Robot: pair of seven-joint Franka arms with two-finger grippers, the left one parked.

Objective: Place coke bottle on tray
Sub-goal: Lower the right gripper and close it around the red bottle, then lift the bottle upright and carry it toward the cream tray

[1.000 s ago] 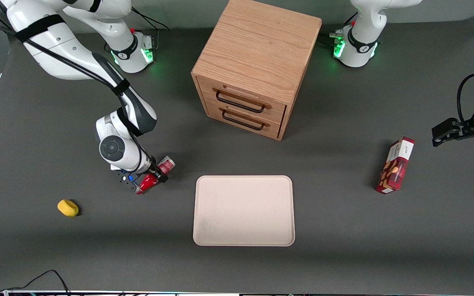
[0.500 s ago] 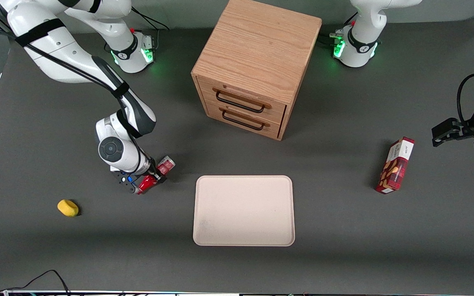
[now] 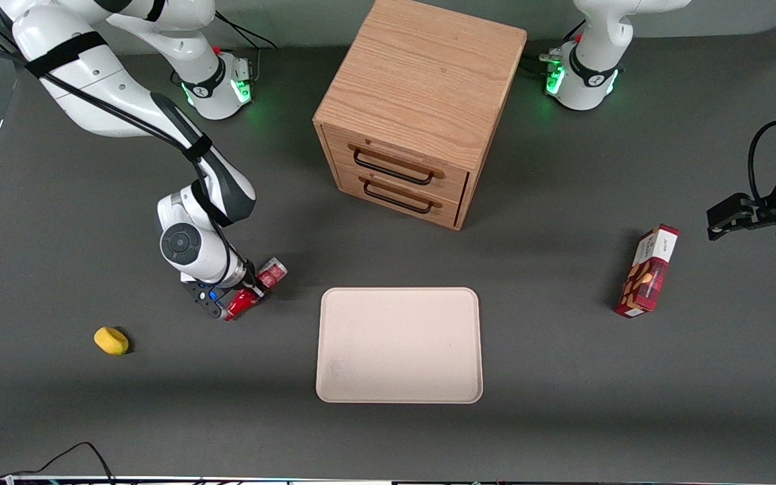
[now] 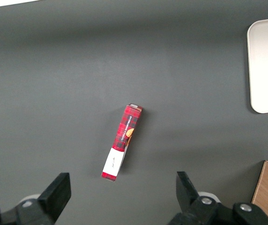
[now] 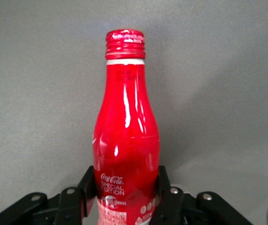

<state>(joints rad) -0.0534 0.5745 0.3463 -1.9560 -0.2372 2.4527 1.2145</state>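
Observation:
The coke bottle [image 3: 242, 300] is a slim red bottle with a red cap. It lies tilted, with its white-marked base [image 3: 272, 272] farther from the front camera than its cap. My right gripper [image 3: 251, 291] is shut on the bottle's lower body. In the right wrist view the black fingers [image 5: 88, 185] press both sides of the bottle [image 5: 126, 140], at the label. The gripper [image 5: 126, 187] holds it over bare grey table. The beige tray [image 3: 399, 345] lies flat and empty beside the bottle, toward the parked arm's end. Its corner shows in the left wrist view [image 4: 267, 65].
A wooden two-drawer cabinet [image 3: 415, 114] stands farther from the front camera than the tray. A red snack box [image 3: 647, 271] lies toward the parked arm's end and also shows in the left wrist view [image 4: 122, 147]. A small yellow object [image 3: 111, 340] lies toward the working arm's end.
My right gripper and the bottle in it have shifted very slightly down. Nothing else has moved.

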